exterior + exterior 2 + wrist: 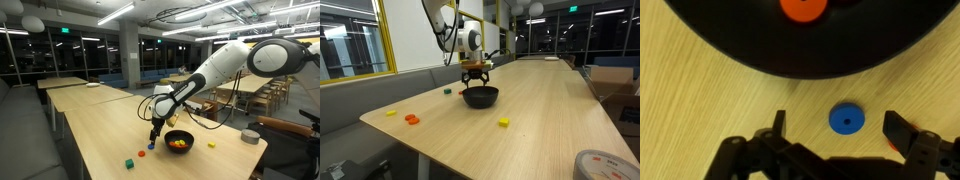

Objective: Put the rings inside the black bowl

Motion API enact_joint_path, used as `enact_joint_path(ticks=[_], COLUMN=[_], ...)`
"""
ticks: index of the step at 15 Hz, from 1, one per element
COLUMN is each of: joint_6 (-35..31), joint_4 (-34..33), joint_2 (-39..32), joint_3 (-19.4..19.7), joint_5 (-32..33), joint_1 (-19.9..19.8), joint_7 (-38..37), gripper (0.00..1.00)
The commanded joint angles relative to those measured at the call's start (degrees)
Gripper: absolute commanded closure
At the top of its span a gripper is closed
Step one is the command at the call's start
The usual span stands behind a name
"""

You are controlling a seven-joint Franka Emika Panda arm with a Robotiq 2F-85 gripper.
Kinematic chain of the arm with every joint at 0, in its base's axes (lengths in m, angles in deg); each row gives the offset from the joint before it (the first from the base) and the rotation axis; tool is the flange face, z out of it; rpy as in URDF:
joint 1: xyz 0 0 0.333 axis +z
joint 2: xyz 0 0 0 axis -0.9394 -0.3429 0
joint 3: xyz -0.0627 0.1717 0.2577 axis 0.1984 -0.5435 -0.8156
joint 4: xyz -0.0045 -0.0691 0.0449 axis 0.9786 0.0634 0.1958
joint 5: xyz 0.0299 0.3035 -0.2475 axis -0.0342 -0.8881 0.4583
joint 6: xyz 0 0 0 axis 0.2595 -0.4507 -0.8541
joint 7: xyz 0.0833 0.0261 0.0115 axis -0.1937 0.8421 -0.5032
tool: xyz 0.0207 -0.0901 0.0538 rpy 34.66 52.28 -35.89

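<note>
Right, pale wood table (540, 100) in an office hall, dark windows (355, 45); wrist view: one bowl (740, 40), one orange ring (802, 8) in it, one blue ring (846, 119) just outside, gripper (835, 122) fingers apart.

One black bowl (480, 99), one blue ring (846, 119), one green cube (129, 162).

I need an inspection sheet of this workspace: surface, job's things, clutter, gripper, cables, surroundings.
Surface: wooden table, no spill seen.
Job's things: black bowl holds an orange ring; blue ring lies on the table beside it; second orange ring lies farther off.
Clutter: green cube, tape roll.
Gripper: gripper open, empty, above the blue ring.
Cables: nothing seen on the table.
Surroundings: further tables, cardboard boxes.
</note>
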Motion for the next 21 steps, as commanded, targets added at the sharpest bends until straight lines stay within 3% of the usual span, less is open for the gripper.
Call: enact_joint_path(ticks=[1, 21], joint_6=[2.86, 5.24], joint_4=[-5.31, -8.29], joint_2=[-2.75, -5.93], joint_3=[0.49, 1.23], joint_5=[1.25, 3.72], joint_1=[1.24, 3.33], joint_7=[-0.21, -0.87], gripper=[0.00, 0.00])
